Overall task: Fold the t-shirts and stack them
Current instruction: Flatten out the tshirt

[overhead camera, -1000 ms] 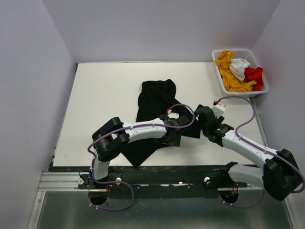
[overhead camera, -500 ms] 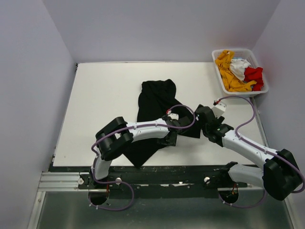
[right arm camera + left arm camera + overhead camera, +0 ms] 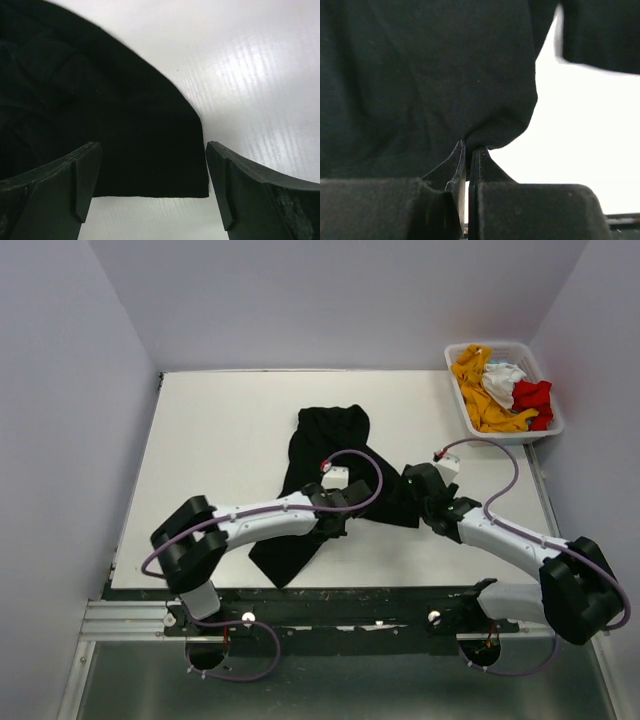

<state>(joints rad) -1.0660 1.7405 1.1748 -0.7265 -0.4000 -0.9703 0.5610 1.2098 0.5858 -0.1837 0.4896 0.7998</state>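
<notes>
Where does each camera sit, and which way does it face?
Top external: above, behind the bases, looking down at the table, black t-shirt and basket; both arms show.
Left wrist: along the left gripper, shut on the black t-shirt.
Right wrist: down past the open right gripper at the t-shirt's corner.
Shared: the black t-shirt, in all three.

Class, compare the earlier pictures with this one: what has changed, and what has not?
The left gripper closed on the black t-shirt, pinching a fold, its arm swinging left. The right gripper edged left and lower, staying open over the shirt's corner. The basket is unchanged.
</notes>
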